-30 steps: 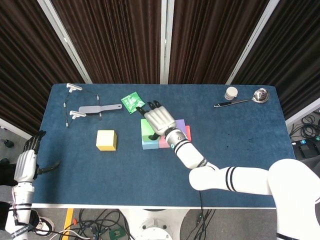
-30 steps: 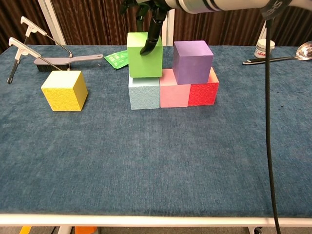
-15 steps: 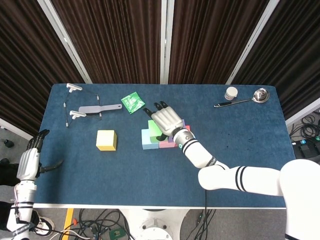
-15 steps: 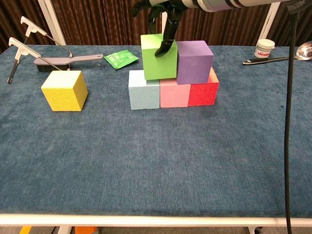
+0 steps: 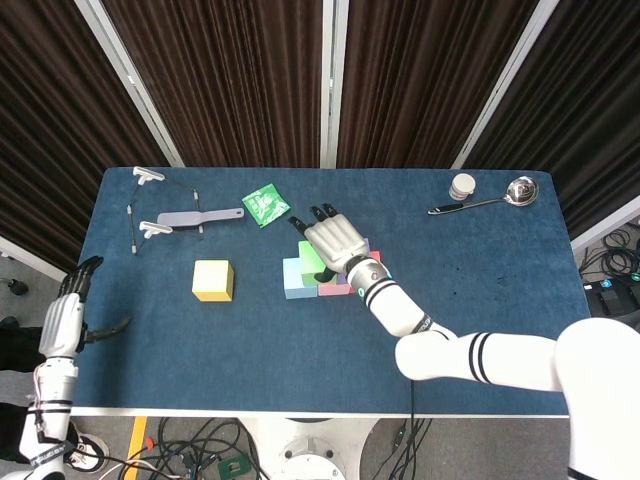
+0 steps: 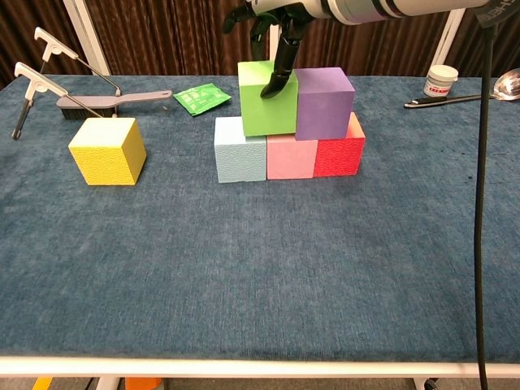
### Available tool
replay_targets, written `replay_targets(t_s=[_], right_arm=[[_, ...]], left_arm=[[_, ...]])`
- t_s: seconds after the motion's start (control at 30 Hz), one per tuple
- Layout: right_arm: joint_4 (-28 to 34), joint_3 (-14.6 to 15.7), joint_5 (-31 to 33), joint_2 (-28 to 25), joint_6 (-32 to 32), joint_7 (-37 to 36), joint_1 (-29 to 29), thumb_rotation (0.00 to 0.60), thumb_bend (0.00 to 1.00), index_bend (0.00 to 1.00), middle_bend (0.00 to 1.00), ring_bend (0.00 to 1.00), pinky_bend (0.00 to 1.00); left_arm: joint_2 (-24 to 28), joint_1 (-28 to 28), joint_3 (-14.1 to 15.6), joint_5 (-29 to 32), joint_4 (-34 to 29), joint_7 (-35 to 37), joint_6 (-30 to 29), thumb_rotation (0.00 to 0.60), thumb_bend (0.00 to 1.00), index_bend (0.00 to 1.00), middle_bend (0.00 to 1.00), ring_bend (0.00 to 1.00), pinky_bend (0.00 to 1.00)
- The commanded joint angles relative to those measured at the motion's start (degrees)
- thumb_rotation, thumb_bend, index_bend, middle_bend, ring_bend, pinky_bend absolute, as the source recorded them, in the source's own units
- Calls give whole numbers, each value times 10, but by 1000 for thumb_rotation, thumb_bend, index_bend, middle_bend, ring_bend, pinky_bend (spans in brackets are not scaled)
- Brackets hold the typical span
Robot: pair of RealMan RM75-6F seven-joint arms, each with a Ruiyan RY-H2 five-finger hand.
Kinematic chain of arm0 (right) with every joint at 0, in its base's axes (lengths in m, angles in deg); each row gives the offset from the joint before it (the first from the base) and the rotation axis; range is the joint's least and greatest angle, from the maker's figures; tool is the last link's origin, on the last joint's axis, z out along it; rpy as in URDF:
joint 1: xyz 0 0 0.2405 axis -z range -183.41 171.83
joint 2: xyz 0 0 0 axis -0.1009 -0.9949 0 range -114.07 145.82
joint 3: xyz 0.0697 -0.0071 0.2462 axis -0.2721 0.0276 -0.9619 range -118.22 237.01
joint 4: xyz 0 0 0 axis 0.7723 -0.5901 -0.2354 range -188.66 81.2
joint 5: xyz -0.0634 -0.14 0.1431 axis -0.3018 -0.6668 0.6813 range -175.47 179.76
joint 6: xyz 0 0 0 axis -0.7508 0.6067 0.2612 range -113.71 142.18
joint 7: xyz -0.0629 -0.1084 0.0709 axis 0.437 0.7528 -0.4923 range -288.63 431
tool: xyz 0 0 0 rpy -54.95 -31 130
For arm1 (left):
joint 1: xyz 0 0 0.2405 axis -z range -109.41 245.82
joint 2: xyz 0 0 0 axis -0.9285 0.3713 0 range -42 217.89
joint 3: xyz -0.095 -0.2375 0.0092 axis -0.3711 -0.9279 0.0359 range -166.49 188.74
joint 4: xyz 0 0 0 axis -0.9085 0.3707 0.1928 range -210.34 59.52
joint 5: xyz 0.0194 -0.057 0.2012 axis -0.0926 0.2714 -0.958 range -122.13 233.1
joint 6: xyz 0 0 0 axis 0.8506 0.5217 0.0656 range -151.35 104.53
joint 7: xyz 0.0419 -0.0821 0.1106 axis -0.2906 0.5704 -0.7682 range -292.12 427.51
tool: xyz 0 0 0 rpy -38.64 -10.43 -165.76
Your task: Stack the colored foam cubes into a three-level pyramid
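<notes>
Three cubes form the bottom row: light blue point(image 6: 240, 150), pink point(image 6: 291, 157) and red point(image 6: 340, 154). A purple cube point(image 6: 323, 101) sits on the pink and red ones. The green cube point(image 6: 266, 97) is held just above the light blue and pink cubes, against the purple one. My right hand point(image 5: 335, 240) reaches over it from above and grips it, with one finger point(image 6: 276, 75) down on its near top edge. The yellow cube point(image 6: 106, 150) stands alone to the left. My left hand point(image 5: 62, 322) hangs off the table's left edge, fingers apart and holding nothing.
A green packet point(image 6: 201, 97) lies behind the stack. A grey brush with a wire frame point(image 6: 114, 99) lies at the back left. At the back right are a white jar point(image 6: 439, 81) and a metal ladle point(image 5: 520, 190).
My right hand has carried the green cube rightward, from on top of the light blue cube to just above the light blue and pink cubes, up against the purple one.
</notes>
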Motion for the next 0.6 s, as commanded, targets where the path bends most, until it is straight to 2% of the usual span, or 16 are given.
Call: replay_targets(t_s=[0.03,0.6], right_arm=[[-3,1,1,2,-2,-2,-1,600,157,0,438,0,0],[-9,9,5,8,-4,-2,-7,600,157,0,425,0,0]], left_arm=[[-2,2,-2,0,2,-1,2,600,172,77,54,0,0],[-3,1,-7,-2,0,-5,-3,600,171,77,54,0,0]])
